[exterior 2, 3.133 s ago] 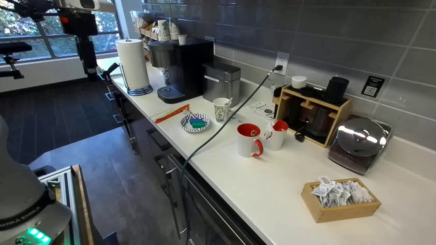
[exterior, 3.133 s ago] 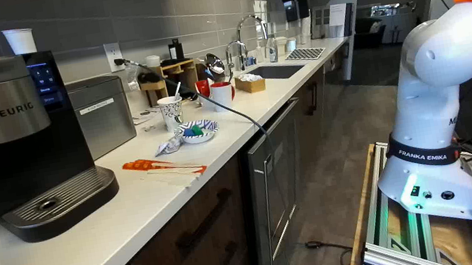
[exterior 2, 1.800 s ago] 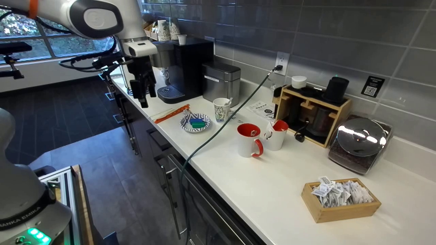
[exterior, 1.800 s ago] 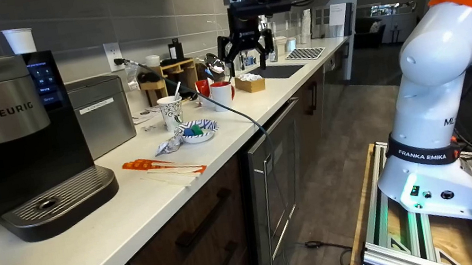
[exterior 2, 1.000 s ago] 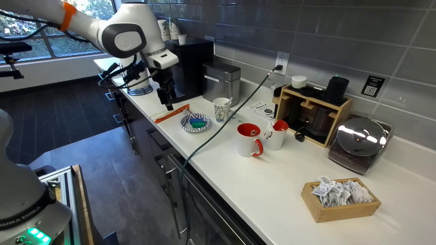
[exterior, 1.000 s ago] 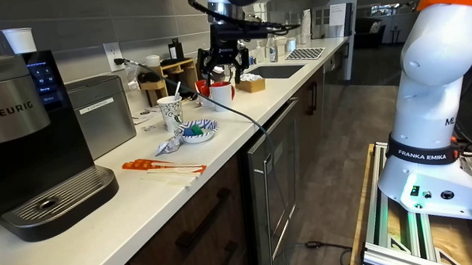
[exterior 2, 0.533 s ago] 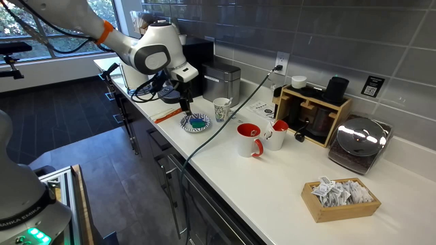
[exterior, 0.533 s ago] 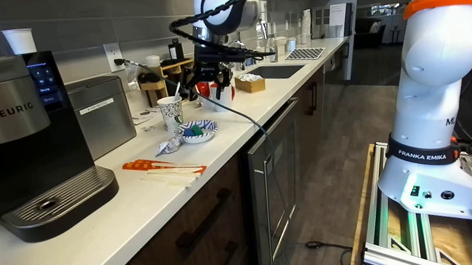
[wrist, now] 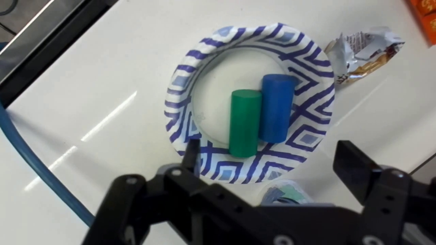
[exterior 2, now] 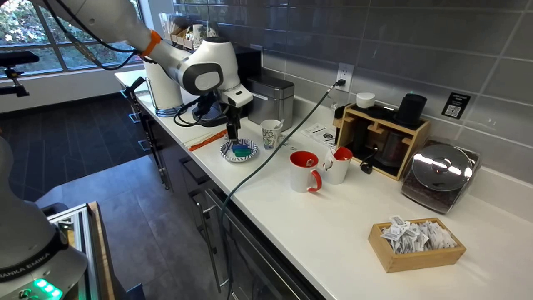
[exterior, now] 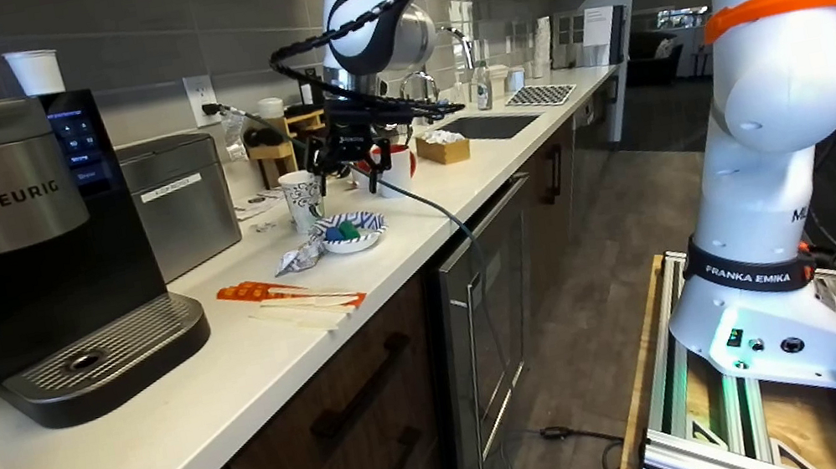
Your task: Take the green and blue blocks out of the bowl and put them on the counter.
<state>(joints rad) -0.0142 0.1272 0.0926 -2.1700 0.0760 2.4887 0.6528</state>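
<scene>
The bowl is a round white paper bowl with a blue zigzag rim. It stands on the pale counter and shows in both exterior views. The green block, a cylinder, lies in it beside the blue block, also a cylinder; they lie side by side, about parallel. They show small in an exterior view as the green block and blue block. My gripper is open and empty, pointing down above the bowl, apart from both blocks. It also shows in an exterior view.
A patterned paper cup stands close to the bowl. A crumpled wrapper touches or nearly touches its rim. A dark cable crosses above the counter. Red-and-white mugs, orange packets and a coffee machine stand or lie around.
The arm has swung in over the counter and come down, bringing my gripper from high up to just above the bowl. The bowl and blocks have not moved.
</scene>
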